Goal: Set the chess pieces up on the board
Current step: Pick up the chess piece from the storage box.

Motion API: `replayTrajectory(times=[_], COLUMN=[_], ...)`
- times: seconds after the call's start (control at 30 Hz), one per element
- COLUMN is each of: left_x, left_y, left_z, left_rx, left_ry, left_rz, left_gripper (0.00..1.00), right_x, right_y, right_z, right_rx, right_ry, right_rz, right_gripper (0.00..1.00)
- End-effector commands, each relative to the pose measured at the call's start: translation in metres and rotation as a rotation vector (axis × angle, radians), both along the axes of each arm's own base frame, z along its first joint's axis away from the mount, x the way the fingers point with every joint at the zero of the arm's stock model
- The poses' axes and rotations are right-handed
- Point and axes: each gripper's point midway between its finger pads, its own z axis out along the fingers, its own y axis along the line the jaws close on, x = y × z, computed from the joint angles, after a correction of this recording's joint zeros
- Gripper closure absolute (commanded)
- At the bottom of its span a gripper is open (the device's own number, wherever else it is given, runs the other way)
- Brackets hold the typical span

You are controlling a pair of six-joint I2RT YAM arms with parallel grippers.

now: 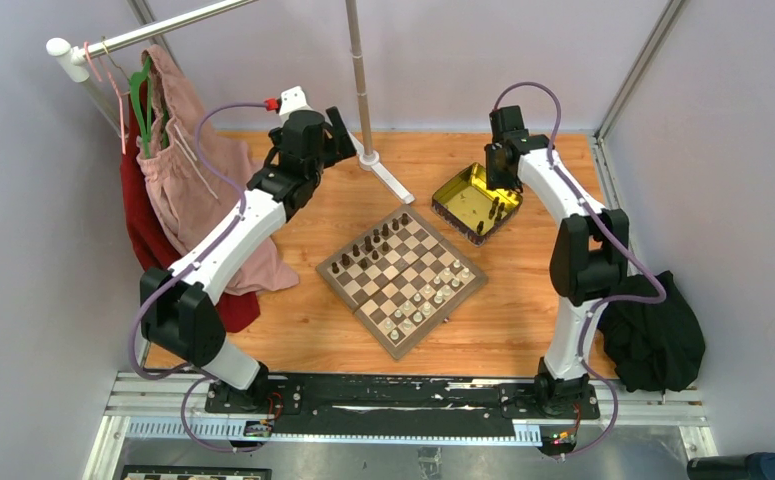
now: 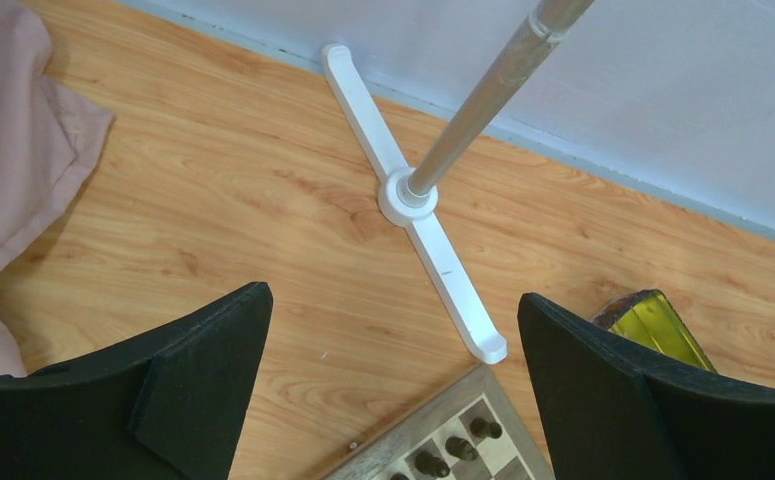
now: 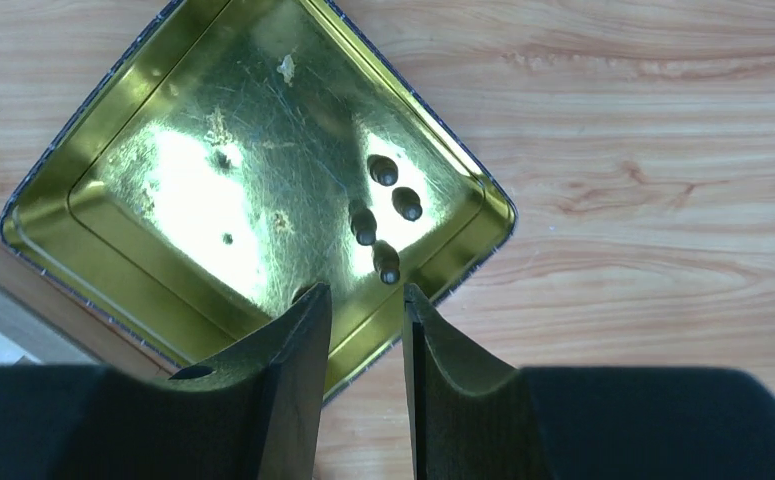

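Your left gripper (image 2: 391, 300) spread wide and empty, your right gripper (image 3: 363, 300) slightly parted above 1 gold tin (image 3: 213, 150), 5 dark chess pieces (image 3: 383, 172) inside, 1 brown-and-cream checked board (image 1: 403, 270).

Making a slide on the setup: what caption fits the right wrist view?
Right gripper, narrowly open, hovers over a yellow-gold tin holding a few dark chess pieces.

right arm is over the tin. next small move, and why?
Probably lower the right gripper onto the nearest dark piece and close. Its jaws stand slightly apart with nothing between them, just above the tin, where five dark chess pieces lie waiting to go out.
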Motion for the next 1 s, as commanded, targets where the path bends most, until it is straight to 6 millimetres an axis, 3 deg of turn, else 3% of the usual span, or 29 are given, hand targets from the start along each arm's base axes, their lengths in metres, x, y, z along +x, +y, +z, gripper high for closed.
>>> replayTrajectory(times=[0.0, 0.53, 0.97], left_x=[0.013, 0.038, 0.049], left_y=[-0.004, 0.005, 0.005], left_z=[0.013, 0.003, -0.004], left_rx=[0.004, 0.022, 0.029], left_ry=[-0.046, -0.044, -0.033], left_rz=[-0.002, 0.017, 0.021], left_gripper=[0.0, 0.0, 0.0], right_x=[0.014, 0.04, 0.051], right_y=[-0.002, -0.01, -0.02], right_z=[-0.013, -0.06, -0.076], right_rx=[0.031, 0.035, 0.059], right_ry=[0.022, 0.092, 0.113], right_rz=[-0.027, -0.055, -0.075], right_gripper=[0.64, 0.64, 0.64])
